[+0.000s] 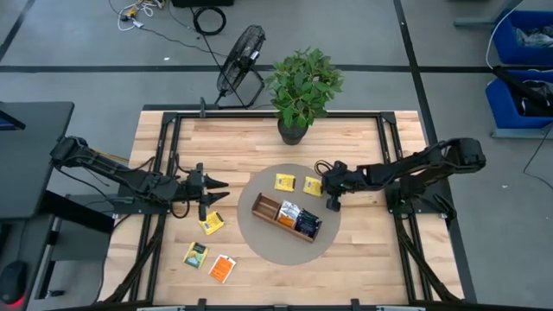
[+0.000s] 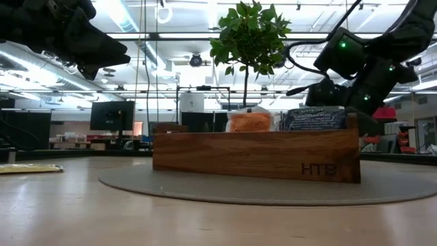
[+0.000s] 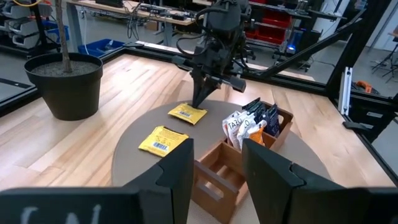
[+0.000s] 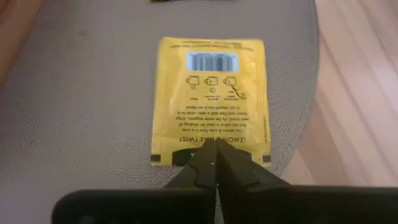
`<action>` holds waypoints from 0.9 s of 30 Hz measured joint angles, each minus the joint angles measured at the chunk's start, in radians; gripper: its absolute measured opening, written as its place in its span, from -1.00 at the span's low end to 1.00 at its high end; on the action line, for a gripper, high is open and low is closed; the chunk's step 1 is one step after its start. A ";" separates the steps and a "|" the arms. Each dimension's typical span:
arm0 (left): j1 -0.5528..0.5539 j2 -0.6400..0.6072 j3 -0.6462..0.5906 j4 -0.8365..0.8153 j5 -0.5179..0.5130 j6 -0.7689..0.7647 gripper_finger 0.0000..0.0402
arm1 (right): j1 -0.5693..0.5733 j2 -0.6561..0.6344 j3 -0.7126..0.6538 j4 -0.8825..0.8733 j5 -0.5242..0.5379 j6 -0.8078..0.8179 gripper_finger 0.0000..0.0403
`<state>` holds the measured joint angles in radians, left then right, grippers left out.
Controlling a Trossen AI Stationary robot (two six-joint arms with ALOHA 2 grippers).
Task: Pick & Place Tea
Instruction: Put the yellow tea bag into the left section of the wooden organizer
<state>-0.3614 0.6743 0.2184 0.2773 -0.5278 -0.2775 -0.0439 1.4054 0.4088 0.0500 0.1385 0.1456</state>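
Two yellow tea sachets lie flat on the round grey mat (image 1: 259, 246). My right gripper (image 4: 214, 149) is shut at the edge of the right one (image 1: 312, 186). The other (image 1: 285, 182) lies just to its left. The wooden tray (image 1: 268, 207) stands on the mat with orange and dark blue sachets (image 1: 298, 218) upright in it. On the bare table lie a yellow (image 1: 211, 223), a yellow-green (image 1: 195, 254) and an orange (image 1: 222, 269) sachet. My left gripper (image 1: 220, 192) hovers open at the mat's left side, holding nothing. My right gripper has its two fingers closed together on the yellow sachet's edge toward the table's right side (image 4: 186, 157), at about the middle of that edge. The fingers slant down onto it from the table's right. The sachet lies flat on the mat, printed back up.
A potted plant (image 1: 292, 131) stands at the table's far edge, just behind the mat. A black fan (image 1: 240, 60) sits on the floor beyond. Black frame rails (image 1: 164, 147) run along the table's left and right sides. Bare wood lies near the front right.
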 joint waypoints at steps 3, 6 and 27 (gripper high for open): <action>0.000 0.000 0.000 0.000 0.000 0.000 -0.30 | 0.008 -0.031 0.002 0.002 -0.027 -0.023 -0.89; 0.000 0.000 0.000 0.001 0.000 0.000 -0.30 | 0.022 -0.041 0.005 0.006 -0.027 -0.025 -0.78; 0.000 0.000 0.000 0.003 0.000 -0.072 -0.30 | 0.082 0.012 0.007 0.036 0.042 -0.060 0.43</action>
<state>-0.3611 0.6743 0.2184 0.2802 -0.5282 -0.3492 0.0381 1.4173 0.4156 0.0859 0.1804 0.0857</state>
